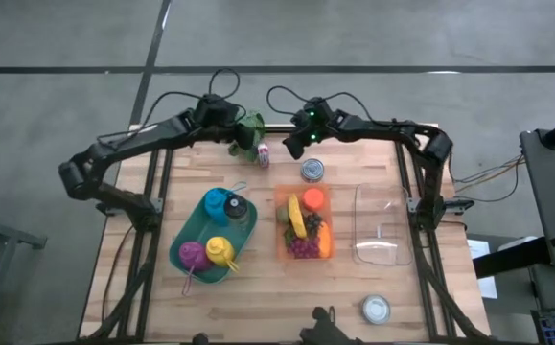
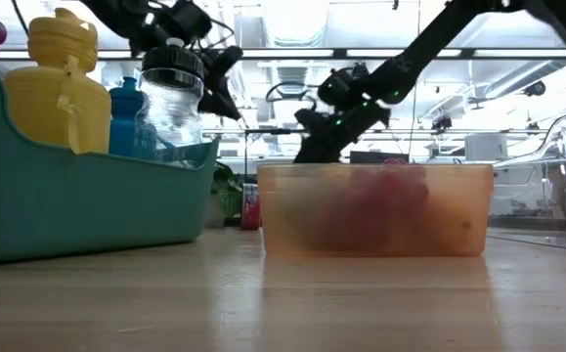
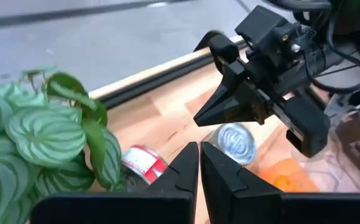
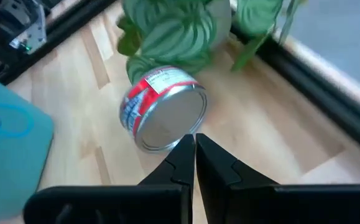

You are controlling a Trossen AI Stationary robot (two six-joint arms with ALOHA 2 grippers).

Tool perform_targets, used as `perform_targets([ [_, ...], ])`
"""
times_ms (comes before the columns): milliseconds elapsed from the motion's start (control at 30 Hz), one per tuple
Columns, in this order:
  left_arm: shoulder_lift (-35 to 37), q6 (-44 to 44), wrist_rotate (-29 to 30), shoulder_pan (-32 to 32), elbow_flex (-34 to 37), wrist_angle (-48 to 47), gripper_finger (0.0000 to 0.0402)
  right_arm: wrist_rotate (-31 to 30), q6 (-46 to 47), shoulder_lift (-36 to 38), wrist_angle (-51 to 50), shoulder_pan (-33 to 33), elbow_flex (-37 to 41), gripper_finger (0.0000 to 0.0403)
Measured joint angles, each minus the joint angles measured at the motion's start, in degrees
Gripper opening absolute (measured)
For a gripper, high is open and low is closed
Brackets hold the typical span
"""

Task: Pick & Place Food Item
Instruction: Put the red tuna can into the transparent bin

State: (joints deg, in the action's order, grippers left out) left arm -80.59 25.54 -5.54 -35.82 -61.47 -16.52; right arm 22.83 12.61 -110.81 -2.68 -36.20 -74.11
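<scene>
A red-labelled tin can (image 4: 164, 109) lies on its side on the table's far edge, beside a green potted plant (image 1: 250, 129). In the high view the can (image 1: 263, 153) sits between my two grippers. My left gripper (image 3: 198, 157) is shut and raised over the plant's side, touching nothing. My right gripper (image 4: 194, 144) is also shut and hovers just right of the can (image 3: 143, 162), pointing slantwise down at it. In the left wrist view the right gripper (image 3: 199, 117) stands clear above the table. A silver can (image 1: 312, 171) stands upright nearby.
An orange bin of food (image 1: 304, 225) sits mid-table. A teal tray (image 1: 186, 230) with bottles is to its left and a clear container (image 1: 382, 225) to its right. A round lid (image 1: 376, 309) lies near the front edge.
</scene>
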Motion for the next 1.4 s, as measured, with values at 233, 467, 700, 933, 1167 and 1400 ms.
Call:
perform_targets([
  [233,2.84,-2.89,0.0,-0.01,0.0,1.93,0.0022,3.34,-1.77,7.08,5.45,-3.27,8.97,0.0012],
  [467,2.88,-3.1,-0.01,-0.01,0.0,4.3,0.0022,5.55,3.72,13.17,20.8,-7.25,21.76,0.0012],
  [700,2.88,-3.27,-0.42,-0.01,0.0,4.92,0.0022,5.73,3.49,19.77,22.95,-10.95,28.92,0.0012],
  [933,2.88,-3.32,-0.44,-0.01,0.0,4.97,0.0022,5.7,1.93,23.97,23.05,-12.77,30.89,0.0012],
  [1167,2.86,-4.78,-1.71,0.01,0.0,4.95,0.0022,5.7,1.14,24.21,22.99,-12.7,30.89,0.0012],
  [1400,2.86,-4.76,-1.75,0.04,0.0,4.96,0.0022,5.69,1.96,24.21,22.62,-12.7,30.89,0.0012],
])
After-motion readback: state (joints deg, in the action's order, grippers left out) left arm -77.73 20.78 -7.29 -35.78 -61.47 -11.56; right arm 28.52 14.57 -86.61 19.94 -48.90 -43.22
